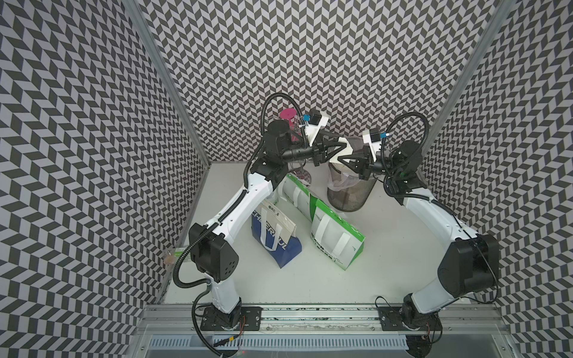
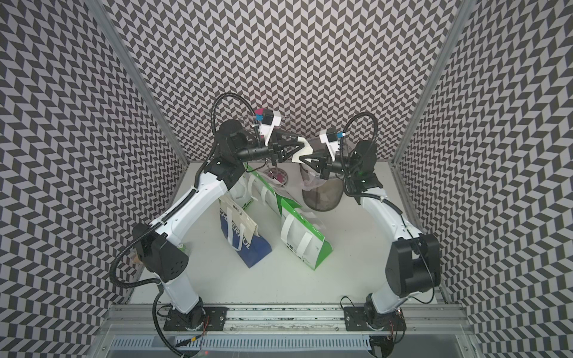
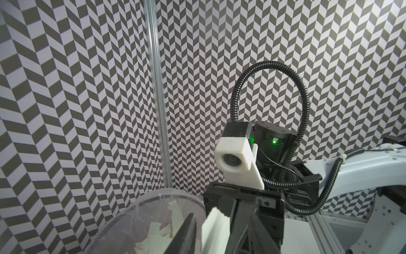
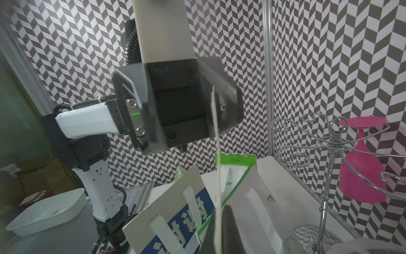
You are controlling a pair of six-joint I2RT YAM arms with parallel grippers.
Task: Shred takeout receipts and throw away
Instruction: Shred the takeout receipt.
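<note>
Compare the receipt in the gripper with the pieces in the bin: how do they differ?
The receipt is one short, torn slip; the pieces are small torn bits. The receipt is up in the air, pinched by the shut right gripper; the pieces lie loose in the bin. The receipt is single; the pieces are many, piled over one another. Both are the same plain cream paper.

The left pincer (image 4: 175,96) and right pincer (image 3: 219,209), a receipt (image 3: 216,228) between them, crowd the air over the bin (image 1: 350,198). Bags (image 1: 335,235) lie across mid-table; a rack (image 4: 334,140) stands behind them. The table (image 1: 310,288) lies open at its front and right side.
</note>
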